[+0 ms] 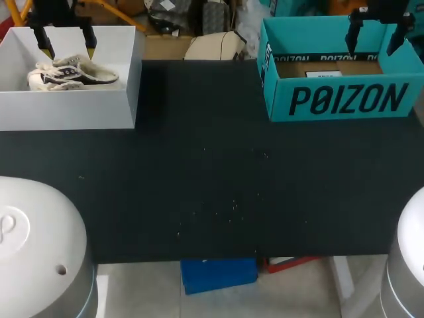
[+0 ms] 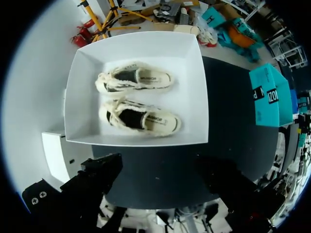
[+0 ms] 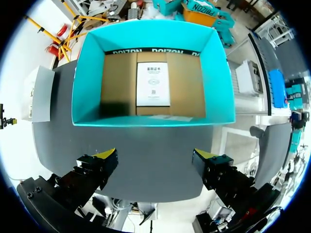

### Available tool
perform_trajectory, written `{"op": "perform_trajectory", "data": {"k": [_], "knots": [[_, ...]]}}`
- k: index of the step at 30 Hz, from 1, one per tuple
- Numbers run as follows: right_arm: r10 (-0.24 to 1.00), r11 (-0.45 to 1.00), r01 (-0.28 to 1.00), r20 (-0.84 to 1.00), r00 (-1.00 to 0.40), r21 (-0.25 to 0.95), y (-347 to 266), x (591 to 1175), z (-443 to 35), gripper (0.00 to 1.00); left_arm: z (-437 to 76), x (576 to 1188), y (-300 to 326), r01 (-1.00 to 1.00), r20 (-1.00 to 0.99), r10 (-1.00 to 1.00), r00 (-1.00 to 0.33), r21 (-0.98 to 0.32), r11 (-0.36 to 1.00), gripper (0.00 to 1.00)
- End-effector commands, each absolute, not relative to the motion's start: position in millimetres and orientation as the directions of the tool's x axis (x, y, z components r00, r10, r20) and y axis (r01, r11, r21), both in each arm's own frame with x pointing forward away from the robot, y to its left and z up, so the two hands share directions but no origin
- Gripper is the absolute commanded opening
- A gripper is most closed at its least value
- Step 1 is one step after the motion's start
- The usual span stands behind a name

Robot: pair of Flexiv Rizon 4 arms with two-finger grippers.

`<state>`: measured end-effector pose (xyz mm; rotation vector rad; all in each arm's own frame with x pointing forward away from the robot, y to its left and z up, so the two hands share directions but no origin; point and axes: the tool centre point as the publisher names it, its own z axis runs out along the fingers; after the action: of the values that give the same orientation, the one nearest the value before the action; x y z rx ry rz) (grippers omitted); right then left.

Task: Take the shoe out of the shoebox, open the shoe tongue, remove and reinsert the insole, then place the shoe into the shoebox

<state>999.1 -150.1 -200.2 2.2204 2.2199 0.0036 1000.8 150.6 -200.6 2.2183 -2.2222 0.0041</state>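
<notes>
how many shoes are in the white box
2 fluffy cream low-top shoes, side by side in the white cardboard box: the nearer shoe toward the left end effector, the farther shoe beyond it. None appears hidden.

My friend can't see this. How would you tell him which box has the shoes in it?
Find the black table, then look at its far left corner, below the left gripper. The white box there holds a pair of cream shoes with dark insides. The other box, at the far right, is teal and holds only a white card.
</notes>
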Motion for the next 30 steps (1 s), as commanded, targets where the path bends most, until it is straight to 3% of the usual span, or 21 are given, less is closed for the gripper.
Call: {"op": "perform_trajectory", "data": {"k": [1, 4, 5, 17, 19, 22, 27, 30], "knots": [[1.0, 0.0, 1.0, 0.0, 0.0, 0.003, -150, 999, -200, 1.0, -197, 1008, 160, -0.995, -0.011, -0.995, -0.098, -0.007, 0.098, 1.0], [1.0, 0.0, 1.0, 0.0, 0.0, 0.003, -150, 999, -200, 1.0, -191, 1025, 178, -0.976, -0.045, -0.976, -0.215, -0.001, 0.216, 1.0], [1.0, 0.0, 1.0, 0.0, 0.0, 0.003, -150, 999, -200, 1.0, -192, 1036, 181, -0.99, -0.09, -0.986, -0.14, 0.011, 0.139, 1.0], [1.0, 0.0, 1.0, 0.0, 0.0, 0.003, -150, 999, -200, 1.0, -192, 1036, 181, -0.99, -0.09, -0.986, -0.14, 0.011, 0.139, 1.0], [1.0, 0.0, 1.0, 0.0, 0.0, 0.003, -150, 999, -200, 1.0, -184, 1038, 183, -0.919, -0.133, -0.923, -0.361, -0.117, 0.376, 1.0], [1.0, 0.0, 1.0, 0.0, 0.0, 0.003, -150, 999, -200, 1.0, -179, 1039, 192, -0.668, -0.202, -0.688, -0.697, -0.163, 0.726, 1.0], [1.0, 0.0, 1.0, 0.0, 0.0, 0.003, -150, 999, -200, 1.0, -179, 1037, 206, -0.14, -0.224, -0.162, -0.961, -0.111, 0.984, 1.0], [1.0, 0.0, 1.0, 0.0, 0.0, 0.003, -150, 999, -200, 1.0, -176, 1033, 212, -0.048, -0.158, -0.067, -0.985, -0.123, 0.991, 1.0]]}}
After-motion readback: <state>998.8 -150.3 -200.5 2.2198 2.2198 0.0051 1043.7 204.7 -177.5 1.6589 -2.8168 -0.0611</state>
